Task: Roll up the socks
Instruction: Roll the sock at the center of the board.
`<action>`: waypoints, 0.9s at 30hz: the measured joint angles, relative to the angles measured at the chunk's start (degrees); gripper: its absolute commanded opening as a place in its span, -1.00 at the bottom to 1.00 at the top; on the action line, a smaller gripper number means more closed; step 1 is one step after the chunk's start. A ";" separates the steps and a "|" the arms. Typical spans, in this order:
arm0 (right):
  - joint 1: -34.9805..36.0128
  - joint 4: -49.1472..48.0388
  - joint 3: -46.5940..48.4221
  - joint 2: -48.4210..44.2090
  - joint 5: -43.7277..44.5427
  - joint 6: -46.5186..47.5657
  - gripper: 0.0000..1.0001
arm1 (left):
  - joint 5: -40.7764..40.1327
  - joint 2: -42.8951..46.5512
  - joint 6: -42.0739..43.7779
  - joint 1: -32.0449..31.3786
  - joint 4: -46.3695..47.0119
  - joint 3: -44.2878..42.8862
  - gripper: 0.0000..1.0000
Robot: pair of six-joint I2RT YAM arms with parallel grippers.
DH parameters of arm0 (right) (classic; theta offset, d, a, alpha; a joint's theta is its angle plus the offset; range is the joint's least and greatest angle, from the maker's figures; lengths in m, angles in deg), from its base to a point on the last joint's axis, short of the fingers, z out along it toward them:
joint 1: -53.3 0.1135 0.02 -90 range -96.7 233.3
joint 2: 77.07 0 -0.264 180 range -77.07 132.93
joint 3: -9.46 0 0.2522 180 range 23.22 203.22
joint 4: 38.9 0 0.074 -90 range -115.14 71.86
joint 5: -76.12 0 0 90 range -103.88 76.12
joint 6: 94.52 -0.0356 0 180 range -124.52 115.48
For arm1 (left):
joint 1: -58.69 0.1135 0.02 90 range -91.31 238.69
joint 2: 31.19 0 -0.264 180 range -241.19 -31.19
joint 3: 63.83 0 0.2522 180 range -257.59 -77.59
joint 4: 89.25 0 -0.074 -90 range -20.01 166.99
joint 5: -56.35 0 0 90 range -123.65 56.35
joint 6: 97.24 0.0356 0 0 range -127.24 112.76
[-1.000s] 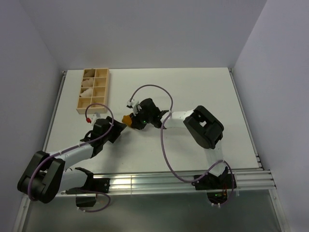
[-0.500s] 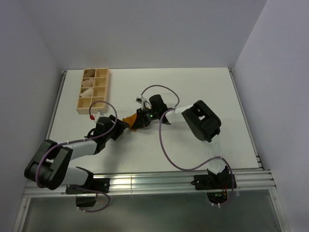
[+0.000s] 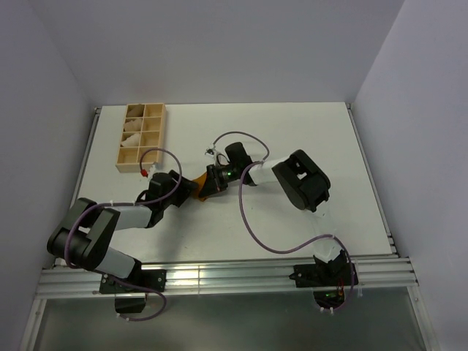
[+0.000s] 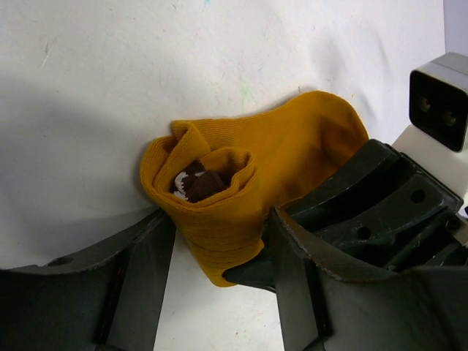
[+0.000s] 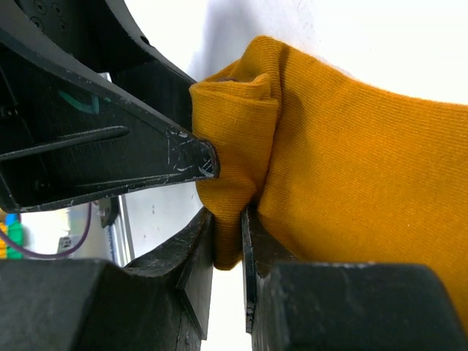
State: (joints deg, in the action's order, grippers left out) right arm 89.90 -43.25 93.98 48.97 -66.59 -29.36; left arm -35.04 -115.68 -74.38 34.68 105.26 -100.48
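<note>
Both arms meet mid-table over the mustard-orange sock [image 3: 198, 180], which lies on the white table [image 3: 292, 139] with one end curled into a loose roll and the dark brown cuff [image 4: 196, 184] peeking out of its core. The left gripper [image 4: 218, 278] has a finger pressed on each side of that roll. The right gripper [image 5: 227, 245], fingers almost together, pinches a fold of fabric just beside it.
</note>
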 measured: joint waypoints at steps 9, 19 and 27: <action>-0.28 3.89 2.86 1.55 -1.97 -0.76 -0.96 | -0.07 -0.17 0.00 0.00 -0.33 0.28 -0.16; -0.37 4.09 1.81 0.50 -0.07 -1.20 -0.21 | -0.07 -1.75 0.02 0.09 -1.70 -1.53 -0.67; 1.11 9.27 -9.64 -14.27 17.62 5.33 0.29 | 0.68 -3.61 0.28 -0.02 -6.03 -5.57 -0.69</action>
State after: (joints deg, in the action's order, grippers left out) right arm 91.01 -33.98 84.34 34.69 -48.97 -24.03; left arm -34.36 -119.28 -74.09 34.66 99.23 -106.06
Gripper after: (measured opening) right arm 0.604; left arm 0.289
